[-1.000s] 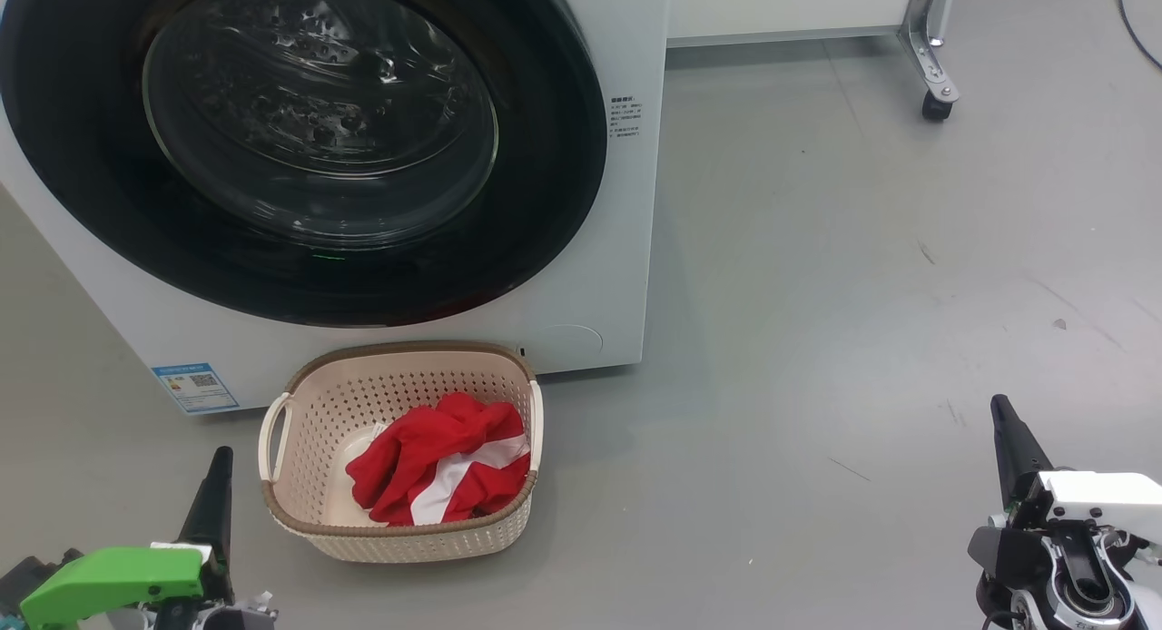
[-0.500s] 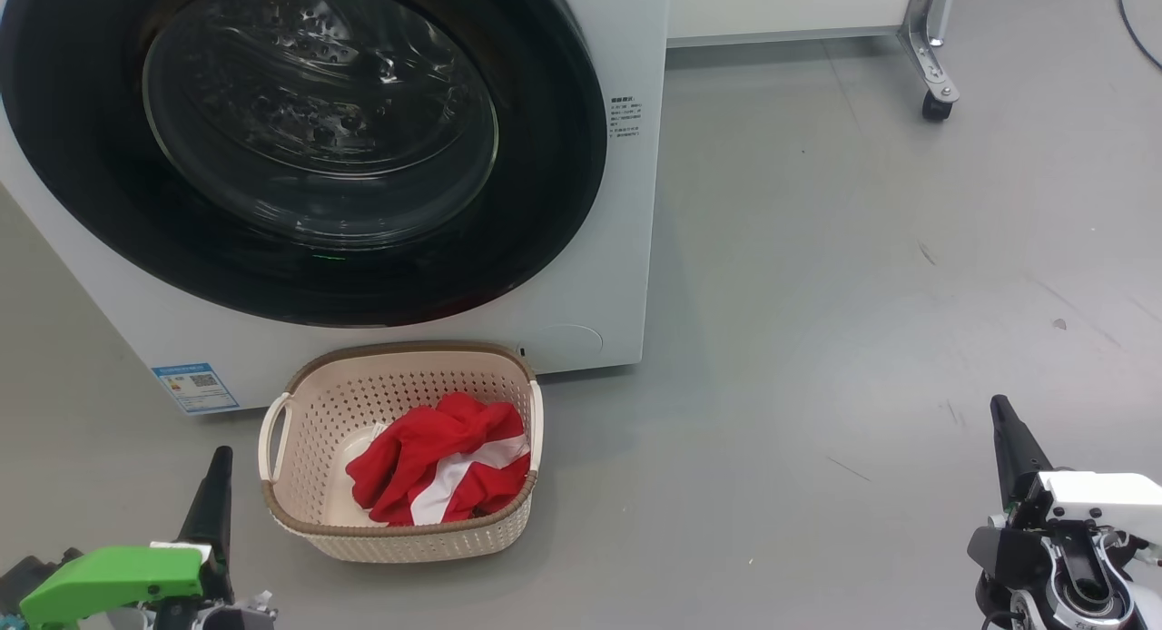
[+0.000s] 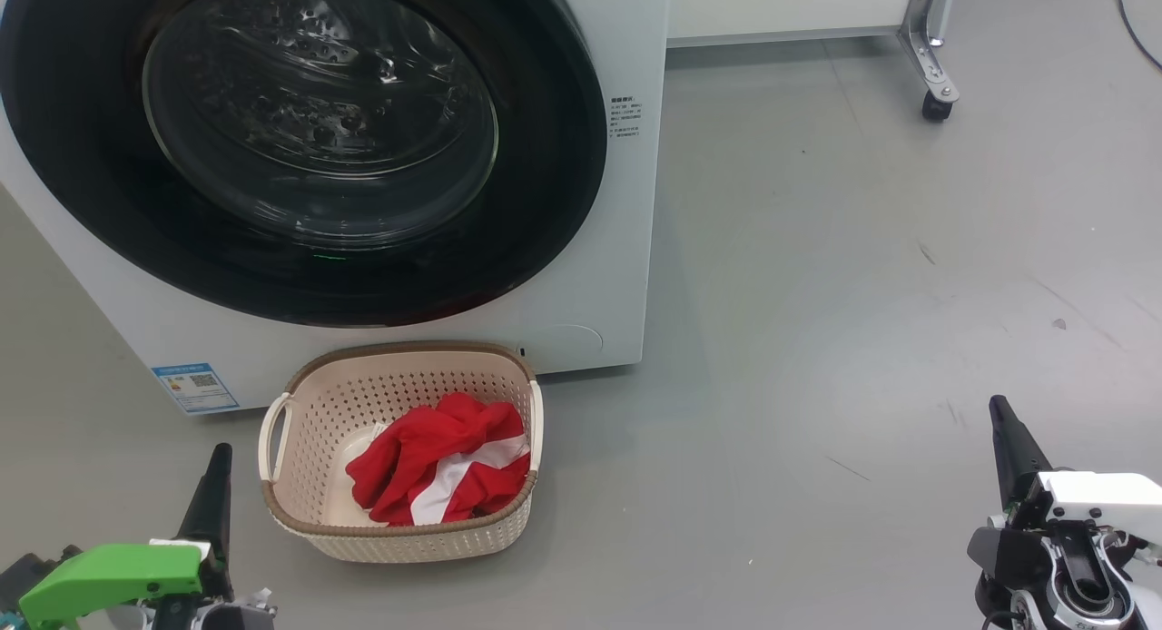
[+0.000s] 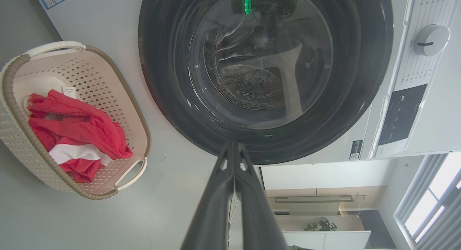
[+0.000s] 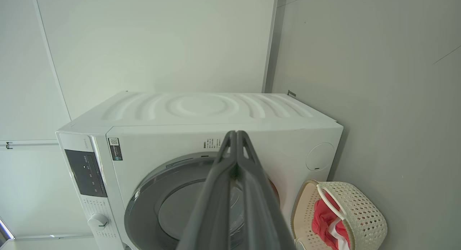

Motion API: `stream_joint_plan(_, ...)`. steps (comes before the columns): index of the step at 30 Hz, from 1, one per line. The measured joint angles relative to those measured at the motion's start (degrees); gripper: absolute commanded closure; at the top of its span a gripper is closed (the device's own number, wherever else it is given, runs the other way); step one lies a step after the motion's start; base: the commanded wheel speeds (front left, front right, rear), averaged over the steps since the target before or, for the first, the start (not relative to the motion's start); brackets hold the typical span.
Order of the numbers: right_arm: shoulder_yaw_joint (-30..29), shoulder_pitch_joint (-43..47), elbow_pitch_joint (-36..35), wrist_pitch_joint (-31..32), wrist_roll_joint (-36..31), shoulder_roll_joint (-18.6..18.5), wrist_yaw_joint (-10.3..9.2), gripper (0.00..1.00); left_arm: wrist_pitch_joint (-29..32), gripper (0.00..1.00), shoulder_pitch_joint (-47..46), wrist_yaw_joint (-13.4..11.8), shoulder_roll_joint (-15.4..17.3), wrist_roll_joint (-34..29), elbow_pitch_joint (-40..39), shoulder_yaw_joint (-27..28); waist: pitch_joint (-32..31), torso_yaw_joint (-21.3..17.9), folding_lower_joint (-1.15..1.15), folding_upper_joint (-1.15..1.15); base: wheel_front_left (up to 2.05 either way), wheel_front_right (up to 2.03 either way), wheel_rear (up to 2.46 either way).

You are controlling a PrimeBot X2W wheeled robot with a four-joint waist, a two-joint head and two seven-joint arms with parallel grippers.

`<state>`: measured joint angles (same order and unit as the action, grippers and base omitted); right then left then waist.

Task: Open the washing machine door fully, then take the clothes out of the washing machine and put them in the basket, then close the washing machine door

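The washing machine (image 3: 599, 276) stood on the grey floor (image 3: 862, 249). Its round door (image 3: 545, 185) lay closed flat against the white front, the wide black rim glossy around the bulging glass. The steel drum showed dimly behind that glass, and through the reflections I could not tell whether anything lay inside it. A small blue label (image 3: 194, 387) sat at the lower left corner of the machine's front.

The basket (image 3: 399, 350) rested on the floor just in front of the machine's bottom edge, below the door. The clothes (image 3: 436, 457) were heaped inside it, red with a white stripe showing, lying below the brown rim and more toward its right side.

The left hand (image 3: 221, 457) hung high over the floor just beside the basket's left handle, its dark fingers clenched together on nothing and pointing toward the machine. The right hand (image 3: 1002, 417) was well apart from the basket, over bare floor to the right, also clenched and empty. Farther back, beyond the machine's right side, a caster wheel (image 3: 937, 106) under a metal leg stood on the floor.
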<state>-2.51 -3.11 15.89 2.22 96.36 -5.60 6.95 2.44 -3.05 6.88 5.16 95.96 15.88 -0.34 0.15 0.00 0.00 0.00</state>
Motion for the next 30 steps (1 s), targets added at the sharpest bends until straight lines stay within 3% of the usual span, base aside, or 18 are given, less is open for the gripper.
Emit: stream_joint_plan(30,-0.23,-0.01,-0.02,0.01,-0.08,0.08,0.00,1.00,0.01,1.00,-0.06,0.00,-0.03,-0.01,-0.03,0.18,0.01,0.00,0.00,0.00,0.00,0.00,0.00)
